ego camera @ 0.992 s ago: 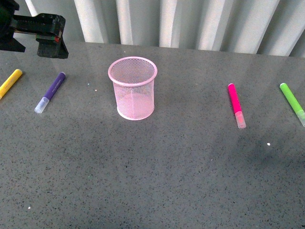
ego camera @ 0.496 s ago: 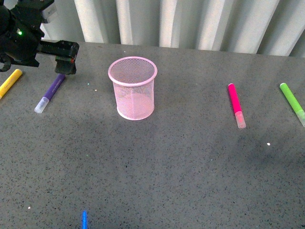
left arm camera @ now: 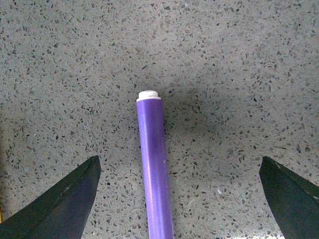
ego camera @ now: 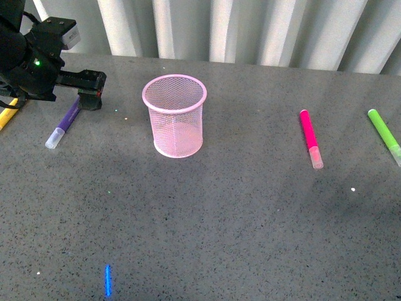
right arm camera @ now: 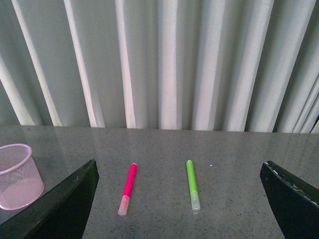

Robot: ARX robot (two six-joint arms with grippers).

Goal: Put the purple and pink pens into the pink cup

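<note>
Purple pen (ego camera: pixel 66 120) is laid flat on the worktop (ego camera: pixel 219 219), left of the pink cup (ego camera: pixel 178 128). It is straddled by the left hand (ego camera: pixel 93 99), whose fingers are spread wide beside its barrel, apparently for a grip. Pink pen (ego camera: pixel 308 132) is seen well right of the cup, and the right hand (right arm camera: pixel 178 199) is also held apart.

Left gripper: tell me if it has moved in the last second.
Yes. The left gripper has come down and shifted right, closer to the pink cup, now over the purple pen's far end.
</note>
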